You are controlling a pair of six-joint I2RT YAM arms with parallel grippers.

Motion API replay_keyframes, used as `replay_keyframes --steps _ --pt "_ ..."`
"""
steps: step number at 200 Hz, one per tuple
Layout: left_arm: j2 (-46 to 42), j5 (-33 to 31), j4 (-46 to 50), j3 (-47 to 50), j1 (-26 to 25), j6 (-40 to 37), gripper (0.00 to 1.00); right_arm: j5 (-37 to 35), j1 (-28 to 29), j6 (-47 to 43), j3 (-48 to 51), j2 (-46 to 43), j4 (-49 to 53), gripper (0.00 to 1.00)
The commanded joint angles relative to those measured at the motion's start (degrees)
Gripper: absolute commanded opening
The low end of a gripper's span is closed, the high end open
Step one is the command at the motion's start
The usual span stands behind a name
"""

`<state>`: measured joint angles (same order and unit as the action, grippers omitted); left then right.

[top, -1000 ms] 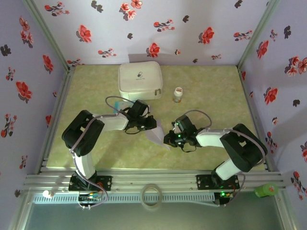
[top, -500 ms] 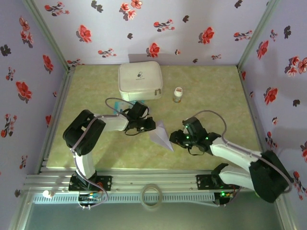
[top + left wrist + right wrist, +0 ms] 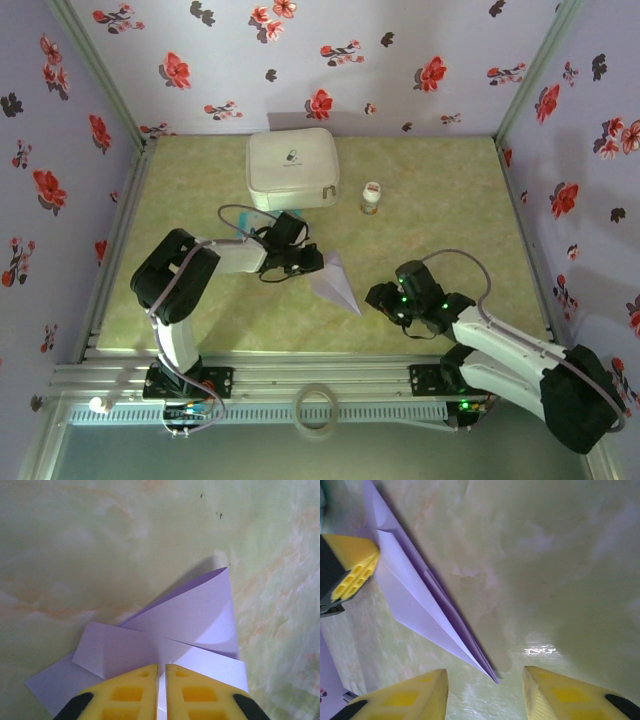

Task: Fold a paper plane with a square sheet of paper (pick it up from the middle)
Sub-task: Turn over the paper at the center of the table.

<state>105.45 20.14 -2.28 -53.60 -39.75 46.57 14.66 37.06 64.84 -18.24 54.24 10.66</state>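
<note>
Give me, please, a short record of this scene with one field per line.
paper plane: lavender, folded to a point, tip down at the table
left gripper: shut on the paper plane's wide end
right gripper: open, holding nothing, close to the pointed tip
behind: white zip case, small bottle to its right

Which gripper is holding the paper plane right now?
The left gripper, shut on the paper plane's wide end. The right gripper is open, fingers clear of the tip.
</note>
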Motion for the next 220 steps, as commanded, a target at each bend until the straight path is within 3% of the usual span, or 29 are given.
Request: replay_keyframes --steps 1,47,80,220 --pt "1.1 1.2 1.0 -0.5 0.6 0.1 0.12 2.1 -0.2 1.1 -2.2 2.7 1.0 0.44" --pt "2.1 2.3 0.1 -0.6 0.7 1.0 0.12 4.5 -0.2 3.6 -0.3 3.6 -3.0 0.47" --pt "2.5 2.4 0.6 -1.4 0.7 0.8 0.13 7.5 -0.2 3.2 -0.5 5.1 -5.7 0.4" --pt "3.4 2.4 1.3 -1.7 1.0 1.6 0.12 12.1 -0.1 1.3 -1.1 13.6 -9.5 0.34"
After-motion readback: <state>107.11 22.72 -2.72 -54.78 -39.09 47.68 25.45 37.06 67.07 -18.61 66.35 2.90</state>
